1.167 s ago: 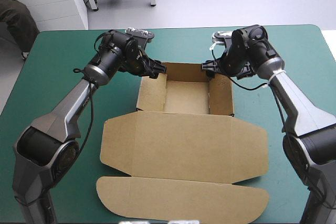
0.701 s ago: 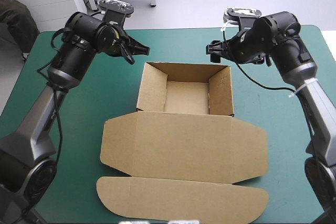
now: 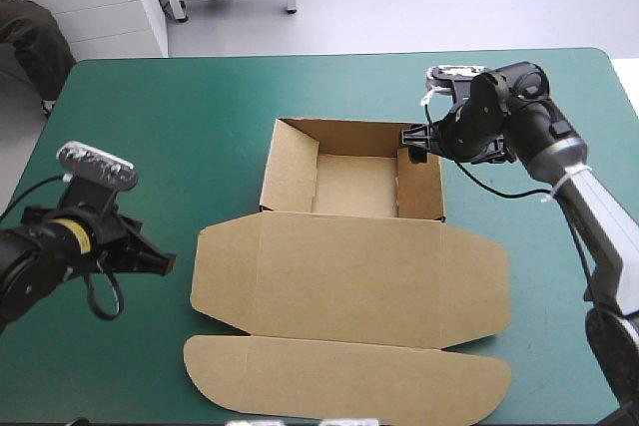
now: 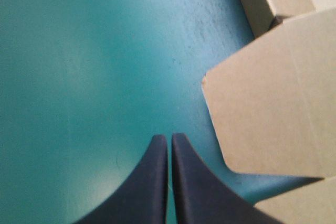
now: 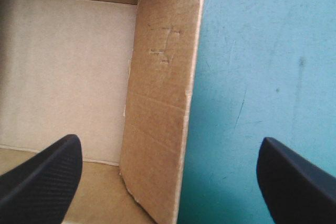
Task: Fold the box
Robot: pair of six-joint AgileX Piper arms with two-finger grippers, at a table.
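The brown box [image 3: 349,236] sits mid-tabletop [image 3: 150,117], its walls raised on the far side and its lid [image 3: 349,291] flat toward the near edge. It looks like light, thin board, stiff across the panels and willing at the creases, so I'd take it by a wall's top edge or a flap's rim.

The right gripper [image 3: 414,147] hangs at the far right corner, jaws wide apart astride the right wall [image 5: 163,103], holding nothing. The left gripper [image 3: 165,262] sits near the lid's left corner, jaws pressed together, empty. Bare cover lies open all round.

No text, label, number or sign can be read. Only faint unlettered marks are seen on the box [image 5: 163,103] wall, upper centre of the right wrist view.
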